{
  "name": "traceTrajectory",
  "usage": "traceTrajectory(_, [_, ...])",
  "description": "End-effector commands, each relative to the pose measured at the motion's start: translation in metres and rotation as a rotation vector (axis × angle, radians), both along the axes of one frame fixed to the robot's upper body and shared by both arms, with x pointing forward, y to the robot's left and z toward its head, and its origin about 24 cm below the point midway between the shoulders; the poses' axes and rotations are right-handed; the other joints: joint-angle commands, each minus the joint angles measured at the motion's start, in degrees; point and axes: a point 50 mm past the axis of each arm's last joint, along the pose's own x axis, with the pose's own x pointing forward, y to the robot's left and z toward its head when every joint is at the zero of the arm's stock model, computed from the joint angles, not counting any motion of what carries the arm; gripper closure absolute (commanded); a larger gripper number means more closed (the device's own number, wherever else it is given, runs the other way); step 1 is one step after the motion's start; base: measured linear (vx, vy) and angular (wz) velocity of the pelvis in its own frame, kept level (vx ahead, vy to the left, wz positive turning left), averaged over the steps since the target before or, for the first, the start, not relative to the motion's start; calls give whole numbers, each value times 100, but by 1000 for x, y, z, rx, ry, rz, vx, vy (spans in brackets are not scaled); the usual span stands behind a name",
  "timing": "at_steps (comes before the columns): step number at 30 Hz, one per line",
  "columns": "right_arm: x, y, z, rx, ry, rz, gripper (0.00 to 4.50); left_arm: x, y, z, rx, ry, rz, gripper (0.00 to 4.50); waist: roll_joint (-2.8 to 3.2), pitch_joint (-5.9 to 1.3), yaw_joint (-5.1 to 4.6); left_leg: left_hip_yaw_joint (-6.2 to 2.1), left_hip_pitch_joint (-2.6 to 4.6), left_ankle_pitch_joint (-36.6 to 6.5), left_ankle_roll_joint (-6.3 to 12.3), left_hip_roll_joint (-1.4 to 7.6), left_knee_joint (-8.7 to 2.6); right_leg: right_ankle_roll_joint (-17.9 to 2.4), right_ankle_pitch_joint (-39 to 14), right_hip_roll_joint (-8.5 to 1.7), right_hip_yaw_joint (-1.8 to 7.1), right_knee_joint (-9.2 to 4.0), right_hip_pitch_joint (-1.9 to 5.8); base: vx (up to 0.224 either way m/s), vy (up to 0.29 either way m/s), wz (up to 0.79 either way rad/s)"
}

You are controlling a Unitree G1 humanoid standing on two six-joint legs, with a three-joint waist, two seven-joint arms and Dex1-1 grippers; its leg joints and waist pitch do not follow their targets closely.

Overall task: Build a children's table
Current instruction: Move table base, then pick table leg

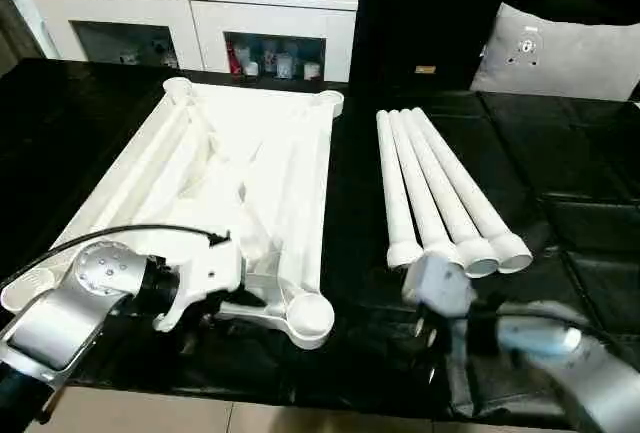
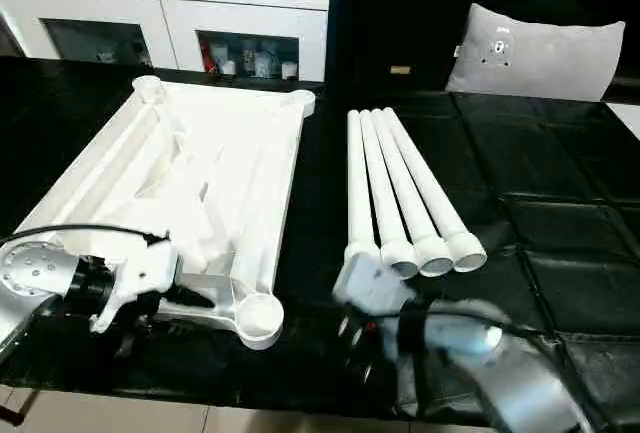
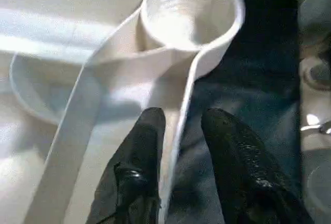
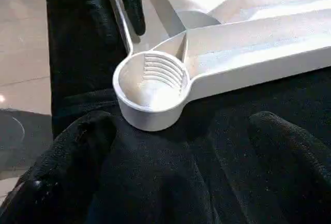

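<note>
Black padded bench (image 1: 560, 203). The white plastic rectangular tabletop (image 1: 250, 163) lies underside up; the left claw (image 3: 178, 131) straddles its thin near rim at narrow gap, beside the round corner socket (image 3: 189, 12). Judged light, stiff, slippery. The right claw (image 4: 181, 146) stands wide before that socket; four white tapered legs (image 1: 440, 193) lie beyond it.

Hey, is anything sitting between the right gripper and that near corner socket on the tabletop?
Nothing visible does. In the right wrist view, the right gripper has its fingers spread wide with bare black table surface leading up to the near corner socket. The left gripper straddles the tabletop's rim beyond it.
</note>
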Motion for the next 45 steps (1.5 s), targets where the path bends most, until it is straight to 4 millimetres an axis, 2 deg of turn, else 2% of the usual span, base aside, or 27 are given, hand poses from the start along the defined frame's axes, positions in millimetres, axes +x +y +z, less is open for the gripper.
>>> traceTrajectory(1, [-2, 3, 4, -8, -31, 14, 0, 4, -4, 3, 4, -28, -20, 334, 40, -258, 0, -110, 31, -500, 116, 421, -504, -1318, -245, -568, 336, -412, 152, 0, 0, 0])
traceTrajectory(4, [-5, 4, 1, -17, -25, 17, 0, 6, -2, -1, 42, -36, -35, 354, 40, -268, 4, -108, 15, -398, 134, 418, -497, -1325, 48, -576, 340, -391, 170, 0, 0, 0])
traceTrajectory(11, [-6, 5, 2, -22, -29, 5, 0, 12, 3, -9, 120, -72, -72, 416, 59, -249, 18, -105, 36, -700, 54, 433, -520, -1304, -320, -592, 356, -437, 153, 0, 0, 0])
traceTrajectory(15, [-5, 5, 3, -15, -30, -6, 0, 14, 1, -7, 87, -75, -40, 438, 46, -242, 8, -106, 27, -792, 14, 435, -529, -1308, -436, -603, 358, -436, 155, 0, 0, 0])
traceTrajectory(17, [-4, 6, 4, -2, -30, -18, 0, 19, -6, -4, 16, -94, 8, 444, 36, -250, -7, -98, 11, -678, 13, 431, -520, -1336, -349, -601, 356, -424, 166, 0, 0, 0])
traceTrajectory(21, [2, 5, 6, 10, -43, -57, 0, 28, -18, -5, -64, -132, 86, 444, 23, -283, -16, -98, -16, -362, 99, 420, -484, -1385, 81, -596, 349, -391, 197, 0, 0, 0])
traceTrajectory(22, [4, 5, 7, 15, -43, -65, 0, 29, -20, -6, -66, -133, 90, 444, 3, -290, -16, -90, -18, -252, 156, 410, -467, -1392, 229, -592, 353, -383, 199, 0, 0, 0])
traceTrajectory(23, [4, 5, 7, 16, -43, -66, 0, 29, -20, -6, -67, -133, 90, 444, 15, -298, -7, -90, -18, -174, 192, 412, -460, -1400, 329, -593, 348, -373, 199, 0, 0, 0])
traceTrajectory(24, [10, 5, 8, 19, -57, -100, 0, 33, -25, -7, -78, -135, 102, 444, -15, -299, -10, -86, -25, -135, 210, 413, -460, -1391, 371, -587, 347, -373, 203, 0, 0, 0])
traceTrajectory(29, [24, -1, 12, 14, -86, -214, 0, 39, -33, -8, -75, -147, 114, 444, -6, -292, 9, -70, 1, -151, 182, 414, -461, -1392, 265, -581, 349, -371, 171, 0, 0, 0])
traceTrajectory(30, [29, -3, 15, 39, -97, -258, 0, 38, -34, -8, -81, -141, 117, 444, -28, -301, 10, -65, -3, -147, 164, 409, -452, -1390, 277, -578, 354, -369, 183, 0, 0, 0])
traceTrajectory(33, [39, -4, 22, 80, -132, -324, 0, 37, -38, -6, -111, -130, 135, 444, -24, -300, 17, -55, -21, -114, 159, 402, -449, -1369, 329, -583, 361, -354, 174, 0, 0, 0])
traceTrajectory(34, [42, -4, 24, 83, -145, -337, 0, 36, -39, -5, -125, -123, 139, 444, -17, -296, 11, -53, -22, -143, 119, 399, -452, -1374, 254, -584, 361, -355, 168, 0, 0, 0])
traceTrajectory(36, [49, -5, 29, 98, -166, -391, 0, 33, -41, -2, -161, -106, 142, 404, -12, -293, 1, -51, -30, -150, 81, 395, -459, -1363, 191, -571, 361, -355, 166, 0, 0, 0])
traceTrajectory(37, [57, -4, 33, 98, -201, -453, 0, 30, -41, 1, -178, -105, 143, 393, 23, -299, 13, -52, -12, -154, 73, 397, -450, -1365, 199, -565, 358, -352, 152, 0, 0, 0])
traceTrajectory(38, [65, -4, 37, 78, -247, -518, 0, 27, -40, 4, -185, -104, 143, 390, 17, -308, -29, -58, -36, -57, 10, 390, -463, -1426, 303, -559, 347, -329, 155, 0, 0, 0])
traceTrajectory(39, [69, -4, 38, 64, -269, -545, 0, 26, -39, 5, -185, -103, 143, 390, 29, -304, -27, -46, -15, -76, -8, 387, -459, -1432, 281, -540, 345, -345, 131, 0, 0, 0])
traceTrajectory(40, [69, -4, 38, 62, -272, -552, 0, 25, -39, 5, -185, -104, 143, 370, 27, -300, -12, -32, -3, -80, -31, 387, -449, -1429, 333, -531, 353, -339, 135, 0, 0, 0])
traceTrajectory(41, [82, -8, 36, -46, -262, -710, 0, 24, -37, 12, -207, -107, 165, 370, 76, -293, 7, -28, 5, -113, -59, 379, -450, -1399, 337, -525, 355, -338, 130, 0, 0, 0])
traceTrajectory(42, [84, -8, 34, -66, -228, -734, 0, 23, -37, 13, -210, -107, 167, 357, 109, -292, -6, -31, 15, -98, -112, 374, -455, -1406, 351, -505, 349, -324, 117, 0, 0, 0])
traceTrajectory(43, [86, -9, 30, -96, -165, -768, 0, 22, -36, 15, -213, -108, 169, 351, 83, -288, -46, -43, 4, -126, -183, 337, -472, -1417, 307, -468, 335, -329, 145, 0, 0, 0])
traceTrajectory(44, [92, -5, 28, -80, -89, -785, 0, 21, -36, 18, -219, -113, 177, 349, 123, -290, -7, -43, 20, -251, -238, 354, -463, -1372, 167, -505, 351, -343, 141, 0, 0, 0])
traceTrajectory(45, [98, 0, 28, -52, -37, -776, 0, 20, -36, 21, -227, -114, 185, 340, 116, -292, -18, -36, 30, -322, -264, 353, -463, -1389, 139, -507, 354, -343, 136, 0, 0, 0])
